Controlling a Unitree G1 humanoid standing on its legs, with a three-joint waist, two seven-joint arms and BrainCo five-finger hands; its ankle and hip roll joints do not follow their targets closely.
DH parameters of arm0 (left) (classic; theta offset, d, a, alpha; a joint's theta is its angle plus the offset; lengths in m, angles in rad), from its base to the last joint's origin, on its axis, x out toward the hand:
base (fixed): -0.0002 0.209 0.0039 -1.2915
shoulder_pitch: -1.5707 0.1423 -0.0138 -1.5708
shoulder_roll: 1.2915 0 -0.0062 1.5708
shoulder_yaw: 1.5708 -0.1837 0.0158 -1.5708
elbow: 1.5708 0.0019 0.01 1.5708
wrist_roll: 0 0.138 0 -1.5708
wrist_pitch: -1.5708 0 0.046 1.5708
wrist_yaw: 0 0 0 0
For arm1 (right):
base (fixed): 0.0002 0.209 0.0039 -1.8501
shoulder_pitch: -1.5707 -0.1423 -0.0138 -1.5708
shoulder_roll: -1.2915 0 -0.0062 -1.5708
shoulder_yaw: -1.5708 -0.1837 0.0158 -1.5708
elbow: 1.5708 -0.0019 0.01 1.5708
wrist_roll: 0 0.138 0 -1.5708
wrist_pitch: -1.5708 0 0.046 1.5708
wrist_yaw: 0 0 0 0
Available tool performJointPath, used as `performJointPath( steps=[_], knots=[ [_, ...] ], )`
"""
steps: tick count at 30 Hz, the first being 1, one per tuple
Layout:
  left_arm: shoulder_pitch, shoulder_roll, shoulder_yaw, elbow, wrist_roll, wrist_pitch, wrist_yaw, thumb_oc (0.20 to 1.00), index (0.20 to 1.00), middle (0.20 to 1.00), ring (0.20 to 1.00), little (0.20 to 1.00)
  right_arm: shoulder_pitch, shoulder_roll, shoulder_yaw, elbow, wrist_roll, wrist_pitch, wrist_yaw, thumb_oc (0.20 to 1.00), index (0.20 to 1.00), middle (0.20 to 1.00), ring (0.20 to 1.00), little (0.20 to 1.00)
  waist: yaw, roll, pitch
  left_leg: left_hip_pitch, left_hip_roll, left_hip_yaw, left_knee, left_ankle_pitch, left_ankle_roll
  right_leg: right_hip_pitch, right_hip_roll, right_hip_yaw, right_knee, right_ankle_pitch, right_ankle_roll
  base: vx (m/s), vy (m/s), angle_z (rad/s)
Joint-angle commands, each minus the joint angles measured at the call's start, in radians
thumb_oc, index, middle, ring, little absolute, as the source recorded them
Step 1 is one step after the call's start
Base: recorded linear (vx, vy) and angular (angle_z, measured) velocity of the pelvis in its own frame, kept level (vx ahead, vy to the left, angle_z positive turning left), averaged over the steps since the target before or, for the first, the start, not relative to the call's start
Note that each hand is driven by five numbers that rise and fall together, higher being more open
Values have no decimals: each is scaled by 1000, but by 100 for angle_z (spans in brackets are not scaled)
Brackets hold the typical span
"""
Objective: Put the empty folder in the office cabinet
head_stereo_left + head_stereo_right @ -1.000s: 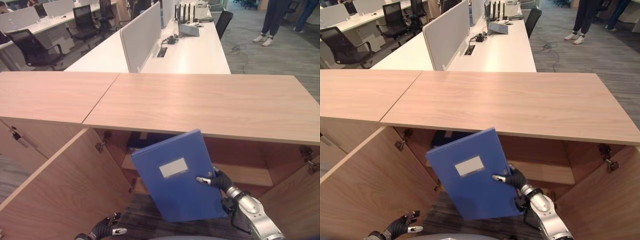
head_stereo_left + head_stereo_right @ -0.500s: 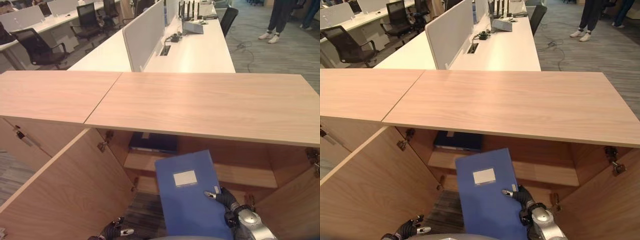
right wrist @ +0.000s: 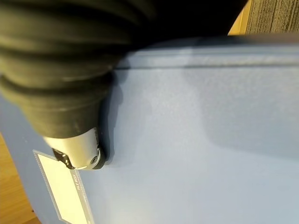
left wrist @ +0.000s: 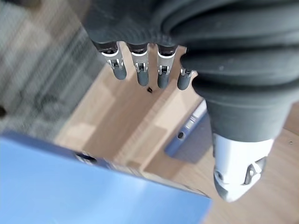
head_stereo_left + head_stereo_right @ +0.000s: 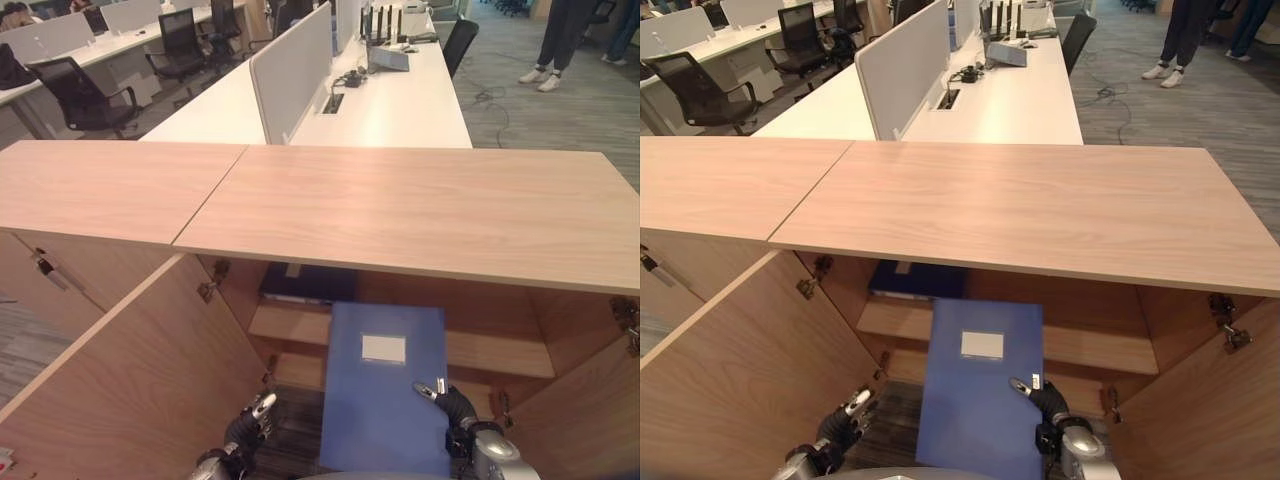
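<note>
Pinching the blue folder [image 5: 385, 400] near its lower right edge, the right hand [image 5: 455, 410] has its thumb laid on the folder's front face while its fingers are hidden behind the folder. The folder is held roughly upright in the open mouth of the office cabinet [image 5: 420, 215], white label [image 5: 982, 345] facing up toward the head camera, its top edge just in front of the wooden shelf [image 5: 490, 350]. Beyond the thumb, further into the cabinet, a dark folder [image 5: 305, 283] lies flat on that shelf. The left hand [image 5: 250, 425] hangs low beside the folder's left edge, apart from it, its fingers [image 4: 140, 70] straight and spread side by side, holding nothing. Outside the left fingers stands the opened cabinet door [image 5: 130, 380]. Behind the cabinet runs a white worktop [image 5: 390, 100] with a divider screen [image 5: 290, 70].
</note>
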Motion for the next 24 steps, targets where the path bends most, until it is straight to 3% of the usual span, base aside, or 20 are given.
performJointPath(
  steps=[1, 8, 24],
  knots=[
    [-50, 9, 26, -56, -146, 34, -73, 1000, 1000, 1000, 1000, 1000, -54, 46, 1, 29, 41, -12, 39, 200, 200, 200, 200, 200, -7, -18, 47, 38, -10, -44, 12, -67, 7, 50, -5, 22, 25, -78, 17, 0, 0, 0],
    [-15, -2, 6, -116, -265, 98, -123, 1000, 1000, 1000, 1000, 1000, -56, 55, -2, 55, 40, -7, 43, 200, 200, 200, 200, 200, -8, -16, 48, 39, -11, -43, 12, -68, 10, 49, -3, 25, 27, -77, 17, 0, 0, 0],
    [24, 7, -21, -158, -290, 112, -150, 1000, 1000, 1000, 1000, 1000, -61, 57, -10, 77, 53, -1, 38, 200, 200, 200, 200, 200, -8, -10, 51, 35, -14, -41, 12, -68, 15, 39, -2, 30, 29, -72, 15, 0, 0, 0]
  ],
)
